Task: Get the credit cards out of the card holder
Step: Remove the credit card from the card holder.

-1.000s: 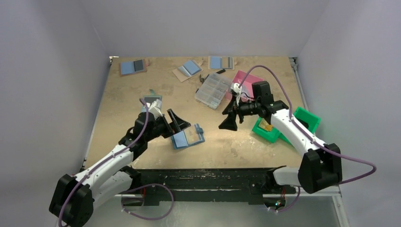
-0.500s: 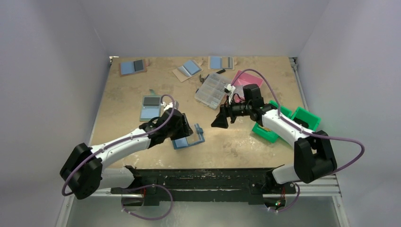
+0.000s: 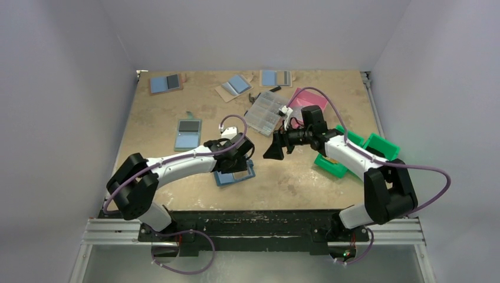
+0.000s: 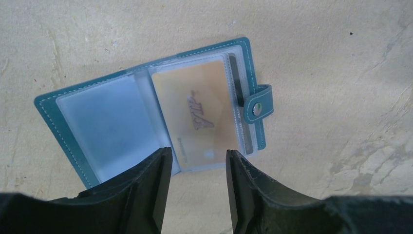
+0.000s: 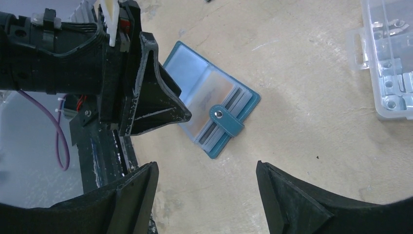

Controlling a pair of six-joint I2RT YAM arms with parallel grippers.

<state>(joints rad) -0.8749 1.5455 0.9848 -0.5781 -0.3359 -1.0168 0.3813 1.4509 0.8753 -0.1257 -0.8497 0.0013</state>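
Observation:
The card holder lies open on the table, with a teal edge and a snap tab. In the left wrist view it shows clear sleeves, and a tan credit card sits in the right-hand sleeve. My left gripper is open and empty, hovering just above the holder's near edge, jaws astride the card's lower end. My right gripper is open and empty, hovering to the right of the holder. In the right wrist view the holder lies ahead, with the left gripper's fingers over its left half.
A clear plastic organiser box and a pink bin lie behind the right gripper. Green bins stand at the right. A blue holder with a black panel lies to the left. Other holders line the back.
My left gripper has turned and come down over the open holder. My right gripper has shifted a little down and left, then held still.

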